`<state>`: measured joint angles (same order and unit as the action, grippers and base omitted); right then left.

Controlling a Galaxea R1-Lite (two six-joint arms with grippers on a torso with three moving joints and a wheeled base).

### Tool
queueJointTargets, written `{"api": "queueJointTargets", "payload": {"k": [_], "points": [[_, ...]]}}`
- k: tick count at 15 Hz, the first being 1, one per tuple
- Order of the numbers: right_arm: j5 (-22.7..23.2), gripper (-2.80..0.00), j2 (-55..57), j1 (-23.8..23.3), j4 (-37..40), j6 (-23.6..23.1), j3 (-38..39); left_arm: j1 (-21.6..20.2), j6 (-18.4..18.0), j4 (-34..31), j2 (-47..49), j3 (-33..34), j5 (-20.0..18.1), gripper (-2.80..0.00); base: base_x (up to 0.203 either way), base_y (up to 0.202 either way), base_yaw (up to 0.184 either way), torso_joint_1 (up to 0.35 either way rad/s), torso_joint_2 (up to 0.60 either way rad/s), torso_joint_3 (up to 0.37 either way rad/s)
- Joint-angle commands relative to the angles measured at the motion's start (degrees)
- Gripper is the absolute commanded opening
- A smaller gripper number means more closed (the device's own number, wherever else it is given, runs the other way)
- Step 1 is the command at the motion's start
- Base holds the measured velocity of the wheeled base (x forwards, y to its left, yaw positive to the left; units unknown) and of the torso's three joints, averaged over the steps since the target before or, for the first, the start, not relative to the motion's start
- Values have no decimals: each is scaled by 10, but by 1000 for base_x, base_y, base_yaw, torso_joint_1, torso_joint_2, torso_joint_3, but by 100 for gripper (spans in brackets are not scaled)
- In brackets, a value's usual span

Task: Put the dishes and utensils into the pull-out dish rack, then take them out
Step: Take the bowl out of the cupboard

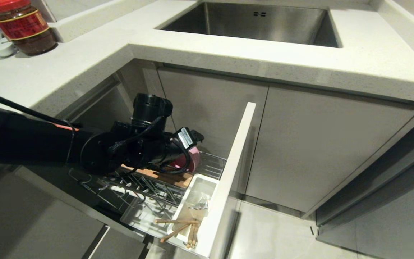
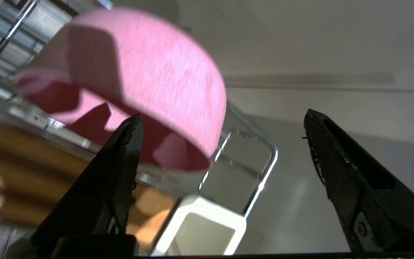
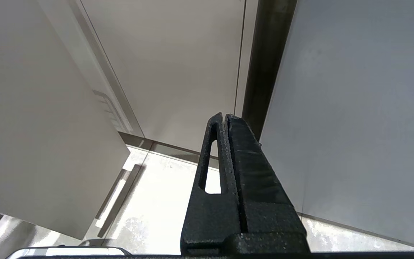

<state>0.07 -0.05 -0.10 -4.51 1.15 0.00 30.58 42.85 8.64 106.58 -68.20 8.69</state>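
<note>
The left end effector (image 2: 221,144) is spread wide, gripping nothing, just beside the pink bowl (image 2: 149,86). The bowl sits tilted in the pull-out dish rack (image 1: 210,163), at its far end. Chopsticks (image 1: 178,230) and a fork (image 1: 200,205) occupy the white utensil bin (image 1: 207,181). The right end effector (image 3: 225,118) is closed and empty, well above the floor.

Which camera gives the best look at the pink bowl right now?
The left wrist view: the pink bowl fills much of it, tilted on the wire rack, beyond the open left gripper. In the head view only a pink sliver peeks out behind the left arm. The right wrist view shows none of it.
</note>
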Motion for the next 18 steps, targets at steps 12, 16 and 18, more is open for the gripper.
{"api": "queueJointTargets", "payload": {"k": [12, 16, 18], "points": [[0, -280, 0, 0, -1, 0, 15, 0, -7, 30, 23, -14, -7, -280, 0, 0, 0, 0, 0, 0], [0, -280, 0, 0, 0, 0, 15, 3, -7, 29, 24, -13, -7, -280, 0, 0, 0, 0, 0, 0], [0, -280, 0, 0, -1, 0, 15, 4, -7, 29, 23, -13, -6, -280, 0, 0, 0, 0, 0, 0]]}}
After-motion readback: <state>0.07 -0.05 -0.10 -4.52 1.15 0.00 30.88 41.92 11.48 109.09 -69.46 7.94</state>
